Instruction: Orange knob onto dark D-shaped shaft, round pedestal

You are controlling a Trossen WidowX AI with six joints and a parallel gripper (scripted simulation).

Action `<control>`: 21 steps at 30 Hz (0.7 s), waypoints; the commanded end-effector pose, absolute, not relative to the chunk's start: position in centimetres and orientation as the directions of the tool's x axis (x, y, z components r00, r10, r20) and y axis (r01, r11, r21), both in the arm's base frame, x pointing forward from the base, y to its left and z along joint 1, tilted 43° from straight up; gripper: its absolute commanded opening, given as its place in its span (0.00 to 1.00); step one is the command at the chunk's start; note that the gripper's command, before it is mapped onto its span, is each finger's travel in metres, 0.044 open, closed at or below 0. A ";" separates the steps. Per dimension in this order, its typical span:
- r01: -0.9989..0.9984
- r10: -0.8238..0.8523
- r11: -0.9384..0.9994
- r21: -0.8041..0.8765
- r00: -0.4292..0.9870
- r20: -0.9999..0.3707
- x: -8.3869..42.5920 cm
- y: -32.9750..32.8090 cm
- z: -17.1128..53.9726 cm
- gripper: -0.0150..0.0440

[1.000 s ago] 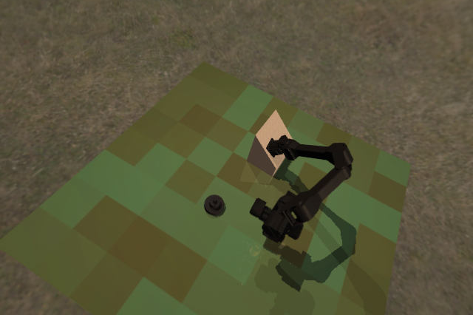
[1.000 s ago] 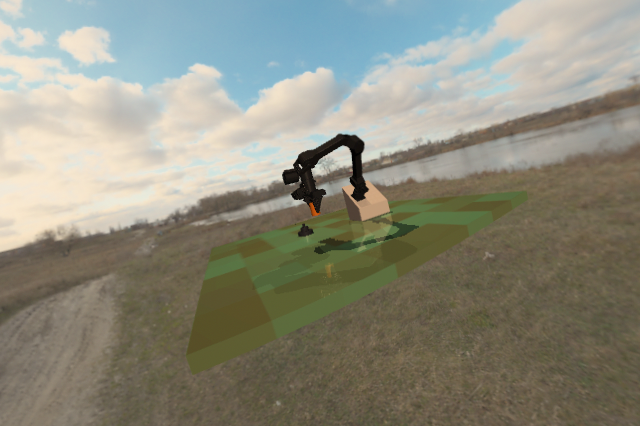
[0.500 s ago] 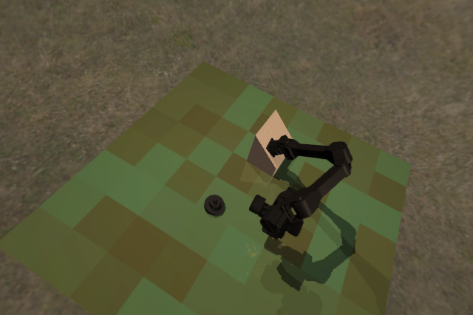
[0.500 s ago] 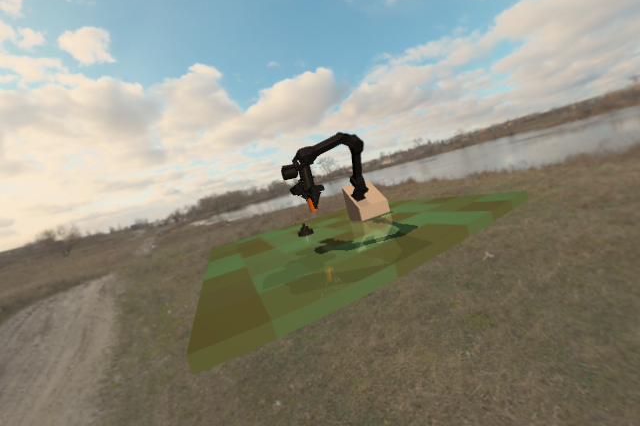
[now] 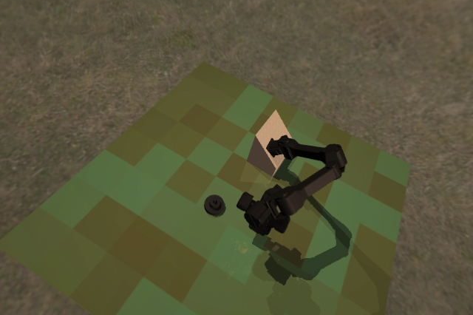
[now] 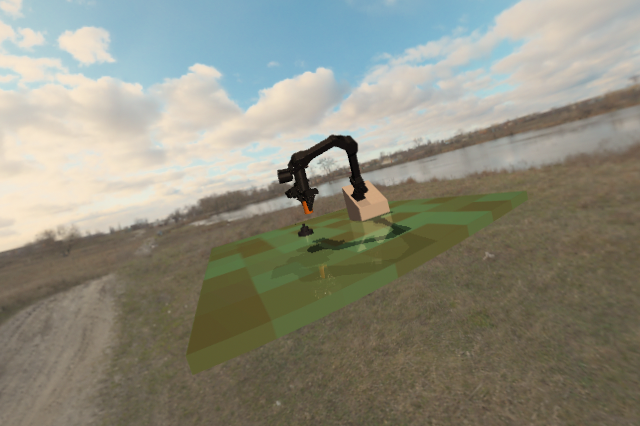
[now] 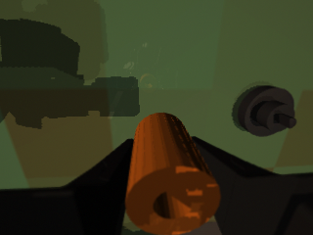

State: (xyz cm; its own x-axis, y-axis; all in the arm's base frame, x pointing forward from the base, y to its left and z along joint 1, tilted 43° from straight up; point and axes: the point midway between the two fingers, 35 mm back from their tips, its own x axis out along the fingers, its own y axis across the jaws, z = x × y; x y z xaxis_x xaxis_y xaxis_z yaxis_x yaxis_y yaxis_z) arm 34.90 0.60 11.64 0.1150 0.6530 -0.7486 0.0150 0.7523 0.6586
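Note:
The orange knob [image 6: 306, 208] [image 7: 163, 162] is a ribbed cylinder; the wrist view shows a hole in its near end. My gripper [image 6: 307, 203] [image 7: 161, 143] is shut on it, with one dark finger on each side, and holds it in the air above the mat. In the top view the arm hides the knob and fingertips. The round dark pedestal [image 5: 213, 211] [image 6: 306, 233] [image 7: 247, 104] stands on the mat, off to the right of the knob in the wrist view. Its thin shaft [image 7: 288, 120] sticks up bare from the middle. The shaft's flat side cannot be made out.
The arm's base sits at a pale wooden block [image 5: 273, 128] [image 6: 374, 208] on the green and brown checkered mat [image 5: 152, 197] [image 6: 232, 323]. The arm's shadow falls across the mat. Faint reflections also show on the mat's surface.

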 end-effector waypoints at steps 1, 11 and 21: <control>0.015 0.646 0.758 0.652 0.118 -0.754 35.1 -0.5 10.6 0.25; 0.014 0.644 0.760 0.649 0.117 -0.756 35.3 -2.5 7.9 0.25; 0.016 0.643 0.761 0.649 0.117 -0.757 35.2 -4.5 5.3 0.25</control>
State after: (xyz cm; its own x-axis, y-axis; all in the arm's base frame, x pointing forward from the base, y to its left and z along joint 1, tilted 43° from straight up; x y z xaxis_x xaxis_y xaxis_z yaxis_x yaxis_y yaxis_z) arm 35.31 -3.63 6.13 0.1140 0.6487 -0.7525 0.0145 0.7563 0.6541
